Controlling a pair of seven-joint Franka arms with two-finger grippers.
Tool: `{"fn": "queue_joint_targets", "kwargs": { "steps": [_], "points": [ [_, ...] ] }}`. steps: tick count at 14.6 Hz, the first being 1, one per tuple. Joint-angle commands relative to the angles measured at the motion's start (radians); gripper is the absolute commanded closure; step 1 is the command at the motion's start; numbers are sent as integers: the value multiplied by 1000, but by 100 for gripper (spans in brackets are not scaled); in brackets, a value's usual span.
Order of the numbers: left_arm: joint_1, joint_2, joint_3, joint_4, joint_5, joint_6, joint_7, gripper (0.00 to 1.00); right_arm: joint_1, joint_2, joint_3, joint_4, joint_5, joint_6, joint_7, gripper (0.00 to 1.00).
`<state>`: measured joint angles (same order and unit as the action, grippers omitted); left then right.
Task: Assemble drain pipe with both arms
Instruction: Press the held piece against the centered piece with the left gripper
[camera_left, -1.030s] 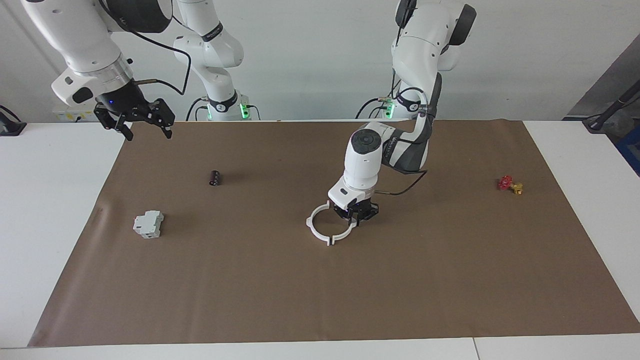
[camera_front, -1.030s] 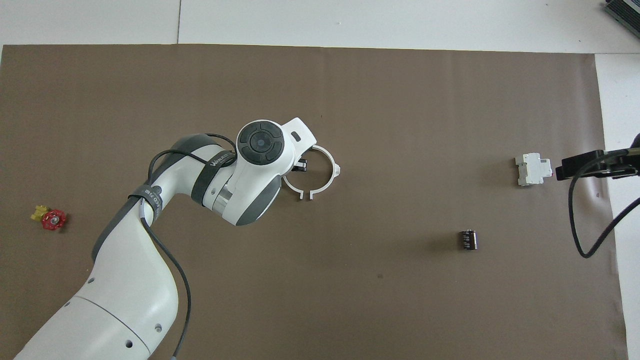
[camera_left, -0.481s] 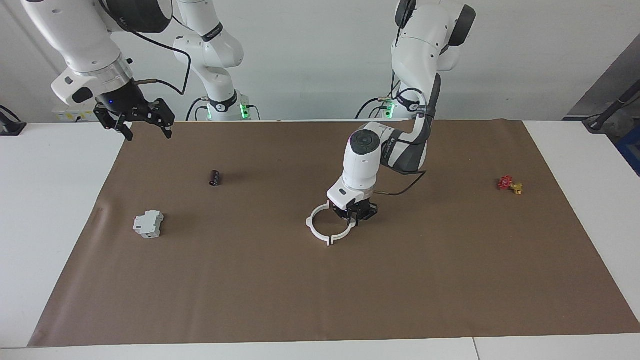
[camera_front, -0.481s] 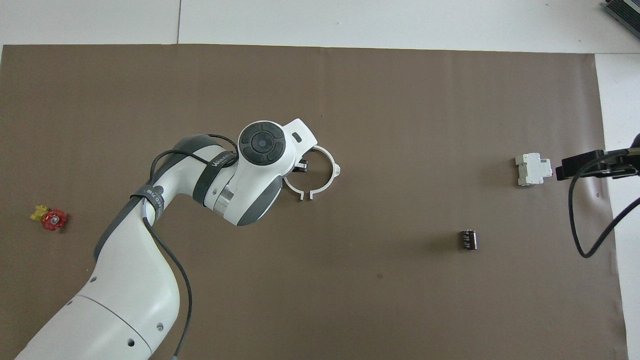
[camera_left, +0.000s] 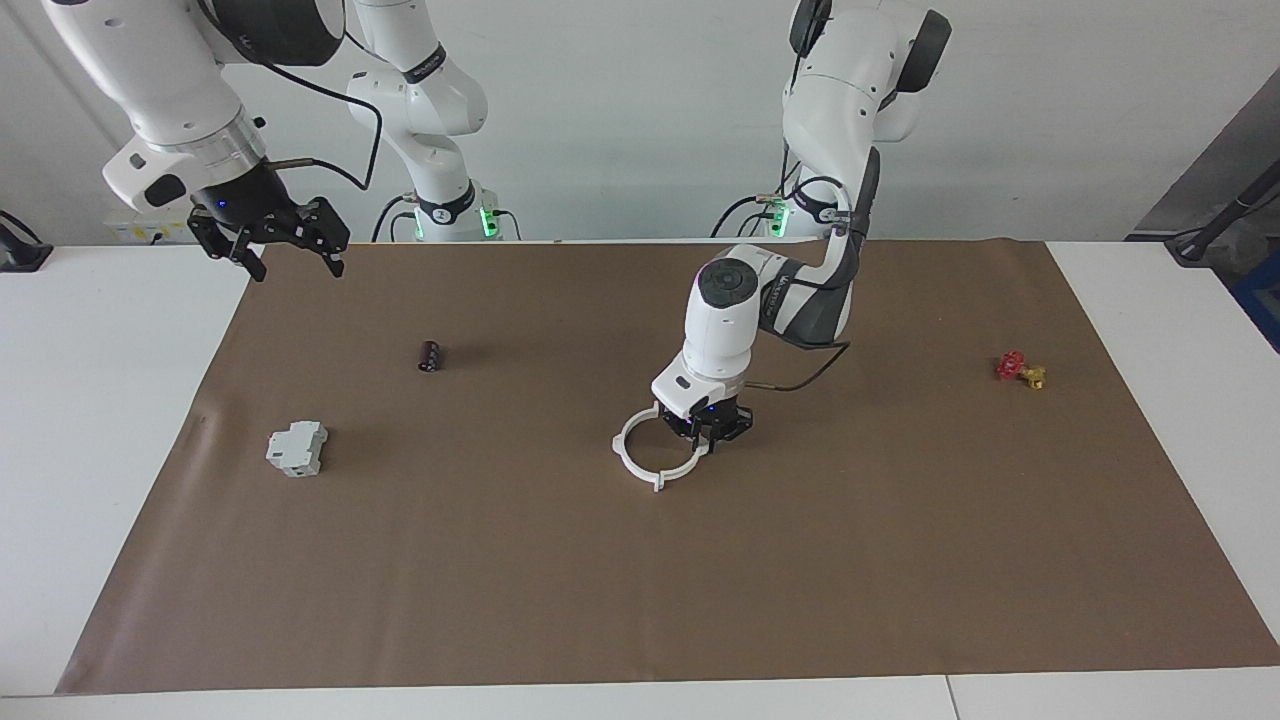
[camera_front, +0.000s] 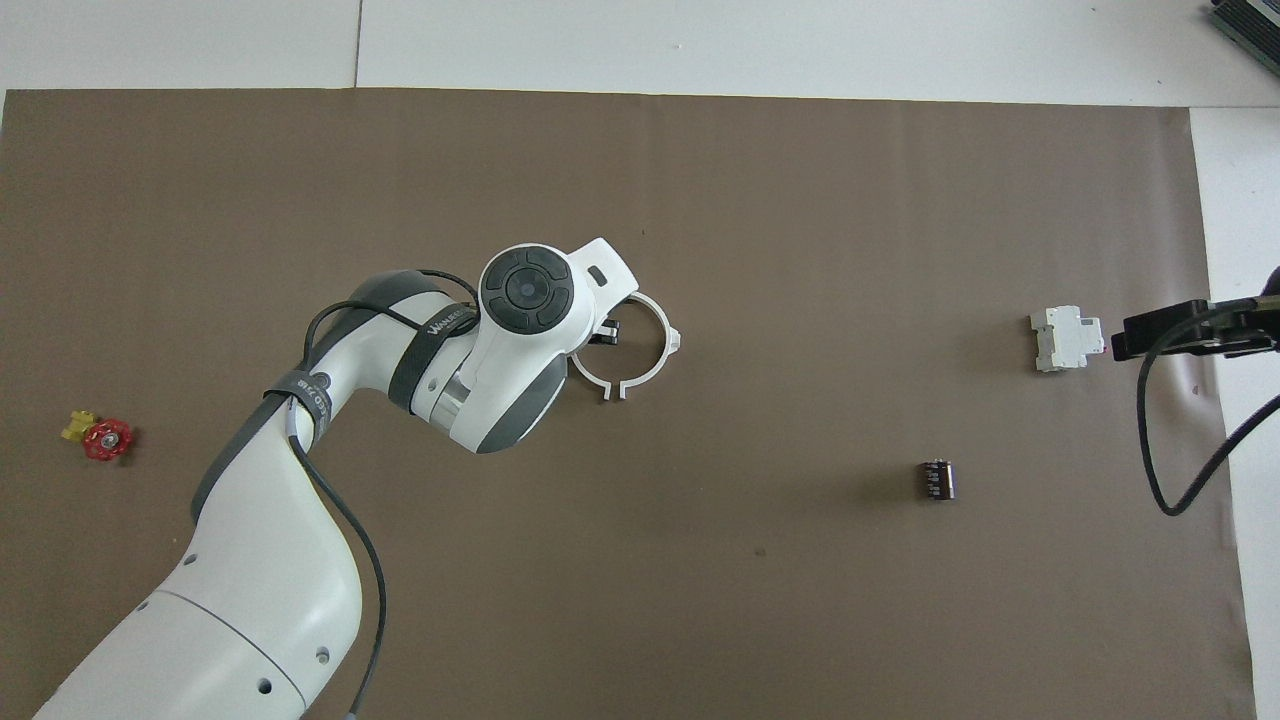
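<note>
Ring (camera_left: 655, 457) lies nearly joined on the counter (camera_left: 700, 580); my left tool (camera_left: 708, 432) grips one half, right tool (camera_left: 290, 252) waits open.

two robot arms (camera_left: 770, 200) are showing. one white ring (camera_left: 640, 462), one grey block (camera_left: 297, 448), one dark cylinder (camera_left: 430, 355) and one red-and-gold valve piece (camera_left: 1020, 369) are lying on one brown mat (camera_left: 700, 600).

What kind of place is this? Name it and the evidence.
Probably a robotics lab test bench: two Franka arms, a table covered with brown paper, and scattered parts such as the drain pipe, a grey block and a red valve.
</note>
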<state>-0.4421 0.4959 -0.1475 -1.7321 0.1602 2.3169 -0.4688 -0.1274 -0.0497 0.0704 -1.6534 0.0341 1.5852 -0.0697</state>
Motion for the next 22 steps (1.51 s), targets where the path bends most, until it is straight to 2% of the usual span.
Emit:
{"fn": "queue_joint_targets", "kwargs": {
  "steps": [1,13,15,16,17,18,22],
  "points": [
    [-20,9,12,0,21,25,-11,100,-5,-18,-4,-13,21,-14,-18,0],
    [-20,9,12,-6,21,35,-16,100,-6,-18,-4,-13,23,-14,-18,0],
    [-18,9,12,-6,19,42,-16,87,-6,-18,-4,-13,23,-14,-18,0],
    [-18,9,12,-7,19,42,-19,69,-6,-18,-3,-13,23,-14,-18,0],
    [-18,9,12,-7,18,50,-22,21,-6,-18,-3,-13,23,-14,-18,0],
    [-17,9,12,-7,15,53,-25,0,-6,-18,-3,-13,23,-14,-18,0],
    [-18,9,12,-7,12,48,-31,0,-5,-18,-3,-13,23,-13,-18,0]
  ]
}}
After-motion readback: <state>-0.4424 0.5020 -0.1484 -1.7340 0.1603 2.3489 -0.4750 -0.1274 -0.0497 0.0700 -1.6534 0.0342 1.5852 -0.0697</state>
